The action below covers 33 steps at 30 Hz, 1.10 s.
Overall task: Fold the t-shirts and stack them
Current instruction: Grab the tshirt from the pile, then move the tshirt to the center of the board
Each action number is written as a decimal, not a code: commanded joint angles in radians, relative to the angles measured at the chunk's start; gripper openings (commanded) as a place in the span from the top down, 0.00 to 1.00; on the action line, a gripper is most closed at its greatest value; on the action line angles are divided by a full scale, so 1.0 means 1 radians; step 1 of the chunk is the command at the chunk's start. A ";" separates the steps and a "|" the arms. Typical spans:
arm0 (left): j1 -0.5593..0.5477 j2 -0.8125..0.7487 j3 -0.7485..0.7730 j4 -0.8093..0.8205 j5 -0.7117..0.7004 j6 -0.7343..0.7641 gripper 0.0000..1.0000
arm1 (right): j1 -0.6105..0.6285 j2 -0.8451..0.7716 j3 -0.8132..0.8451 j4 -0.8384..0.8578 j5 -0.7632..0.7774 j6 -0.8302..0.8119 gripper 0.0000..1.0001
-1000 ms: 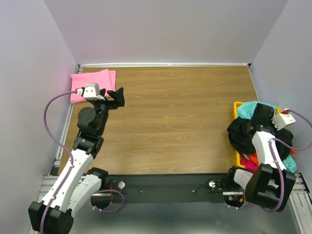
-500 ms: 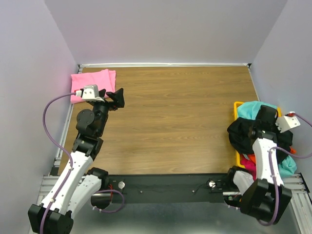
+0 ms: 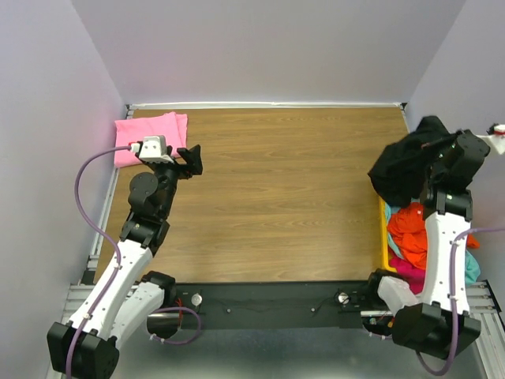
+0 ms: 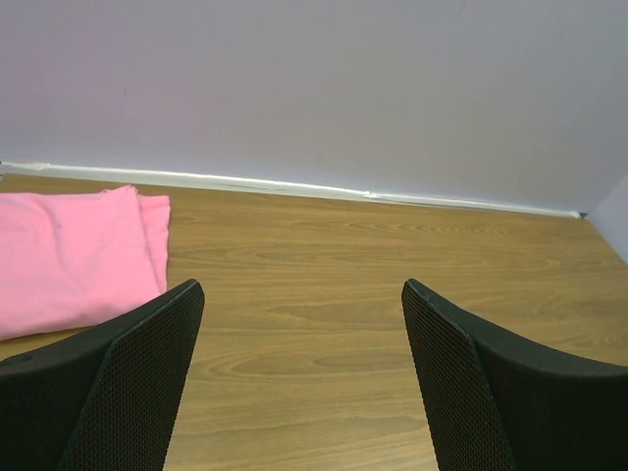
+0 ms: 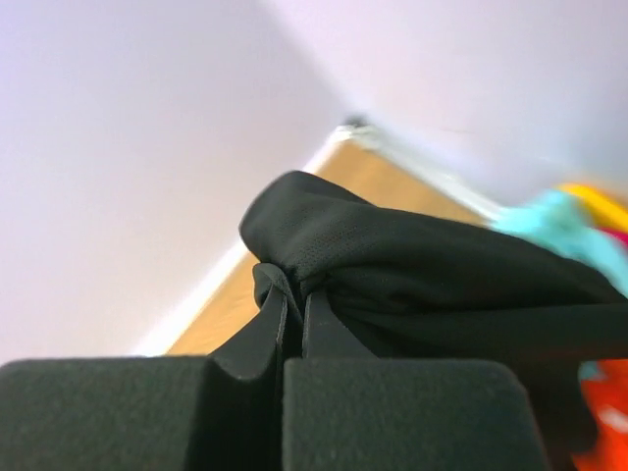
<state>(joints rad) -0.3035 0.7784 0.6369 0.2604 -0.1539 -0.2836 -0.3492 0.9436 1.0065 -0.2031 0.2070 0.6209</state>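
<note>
Tightly, right tool (image 5: 294,312) pinches soft, crumpled black t-shirt (image 3: 404,167).

The right gripper (image 5: 292,312) fills the bottom of the frame. Its two black fingers (image 5: 247,348) are pressed together on a bunched fold of a black t-shirt (image 5: 442,280). The dark cloth spreads ahead of the fingertips and off to their right. Past it on the right, blurred, are teal cloth (image 5: 549,221), a sliver of yellow bin (image 5: 594,196) and, lower down, orange cloth (image 5: 608,446). Ahead of the gripper, a strip of wooden surface (image 5: 383,177) meets pale walls (image 5: 128,147).
</note>
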 commanded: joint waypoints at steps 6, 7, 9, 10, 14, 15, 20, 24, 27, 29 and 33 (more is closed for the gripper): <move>-0.003 -0.047 -0.016 -0.041 -0.174 0.104 0.09 | 0.452 0.265 0.254 0.195 -0.092 -0.166 0.99; -0.003 -0.068 -0.019 -0.047 -0.196 0.106 0.08 | 0.490 0.302 0.292 0.195 -0.107 -0.177 0.99; -0.003 -0.090 -0.037 -0.033 -0.217 0.109 0.05 | 0.596 0.414 0.389 0.195 -0.115 -0.211 0.99; -0.003 -0.106 -0.045 -0.017 -0.214 0.116 0.04 | 0.652 0.453 0.420 0.195 -0.130 -0.225 1.00; -0.002 -0.096 -0.040 -0.024 -0.232 0.113 0.04 | 0.702 0.576 0.526 0.195 -0.289 -0.238 0.99; -0.002 -0.078 -0.039 -0.024 -0.242 0.110 0.04 | 0.702 0.604 0.526 0.226 -0.313 -0.227 1.00; -0.002 0.031 -0.017 -0.007 -0.248 0.090 0.05 | 0.704 0.629 0.358 0.292 -0.266 -0.179 0.99; -0.002 0.149 0.046 -0.015 -0.181 0.069 0.14 | 0.702 0.676 0.210 0.263 -0.048 -0.178 0.47; -0.003 0.165 0.050 -0.009 -0.196 0.054 0.15 | 0.704 0.693 0.170 0.132 0.161 -0.185 0.24; -0.005 0.162 0.031 0.014 -0.190 0.043 0.16 | 0.704 0.663 0.126 0.096 0.216 -0.214 0.23; -0.031 0.176 0.006 0.063 -0.184 0.008 0.17 | 0.704 0.560 0.020 0.094 0.141 -0.214 0.21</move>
<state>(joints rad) -0.3080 0.9543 0.6479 0.2543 -0.3542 -0.2329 0.3553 1.6135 1.0859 -0.0673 0.2897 0.4225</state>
